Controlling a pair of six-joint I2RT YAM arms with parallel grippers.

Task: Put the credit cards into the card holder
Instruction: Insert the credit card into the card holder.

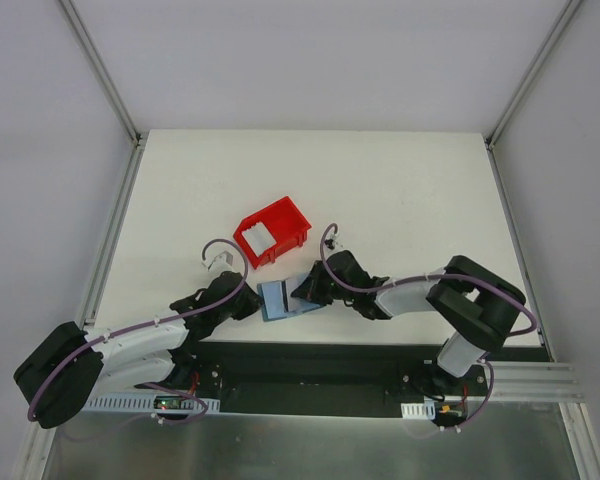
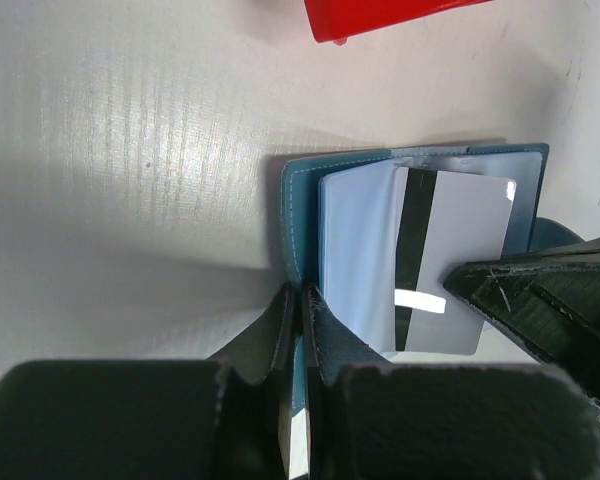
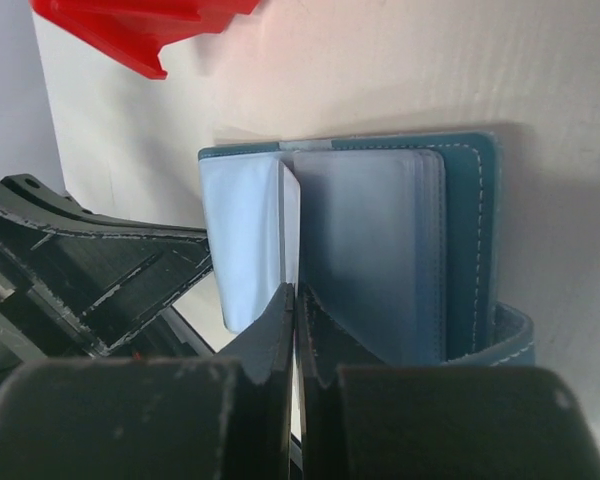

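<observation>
Near the front edge of the counter (image 1: 380, 190), between the two arms, the wallet (image 1: 278, 300) lies open, pale blue inside facing up, teal cover showing round the rim. Left gripper (image 2: 302, 300) comes in from the wallet's left side, jaws clenched on the edge of the teal cover; a thin strip of teal runs down between the fingers. Right gripper (image 3: 293, 300) comes in from the opposite side, jaws clenched on a card (image 2: 465, 230). That card is pale with a black stripe across it and a bright glare spot, and it sits tilted over the wallet's open interior, one end overlapping the clear pockets, the other end pinched in the right jaws. Whether the card's tip is inside a pocket or just resting on top, cannot tell. In the right wrist view the stacked clear sleeves fill the right half of the wallet, white stitching on the cover beside them, and a teal strap curls out at the lower right.

Behind the wallet, near but apart, stands a red bin (image 1: 285, 222), tilted corner-on, with a second card (image 1: 258, 237), white, lying inside.
</observation>
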